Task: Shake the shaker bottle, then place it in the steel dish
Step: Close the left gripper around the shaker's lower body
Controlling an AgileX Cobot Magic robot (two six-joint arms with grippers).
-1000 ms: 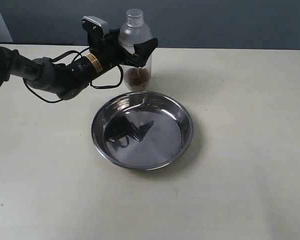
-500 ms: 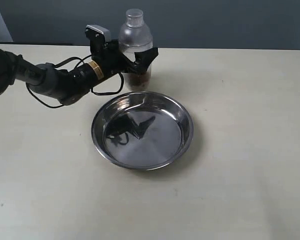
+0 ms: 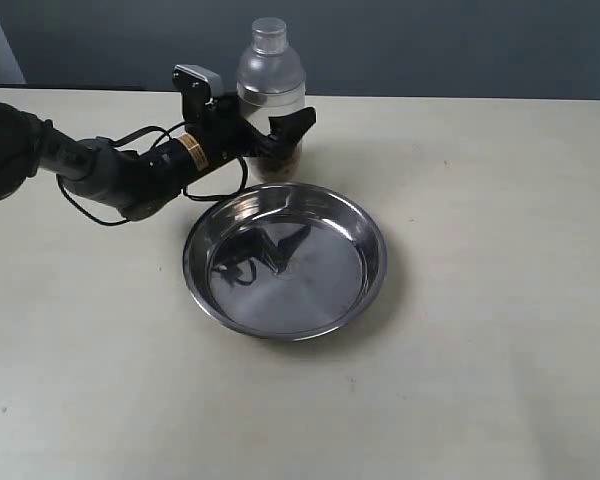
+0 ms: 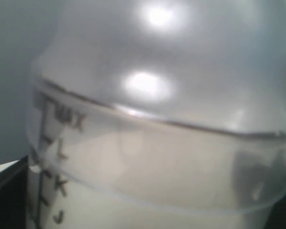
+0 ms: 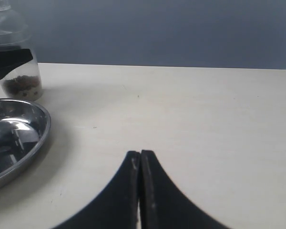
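Observation:
The shaker bottle [image 3: 270,78] stands upright on the table just behind the steel dish [image 3: 380,262], brown granules at its bottom. My left gripper [image 3: 278,130] reaches in from the left, open, its black fingers [image 3: 298,122] straddling the bottle's body below the shoulder. In the left wrist view the frosted bottle [image 4: 157,119] fills the picture and the black fingers show at the lower left and right edges. The right wrist view shows the bottle [image 5: 20,83] and the dish [image 5: 44,125] far off, with my right gripper [image 5: 140,155] shut and empty over bare table.
The tan table [image 3: 500,200] stretches to the right of the dish and in front of it. A dark wall runs along the far edge. The left arm's cables [image 3: 100,195] hang close to the tabletop left of the dish.
The left gripper has slid down along the bottle from its shoulder to its body, and the wrist came lower. The bottle itself has stayed where it stands.

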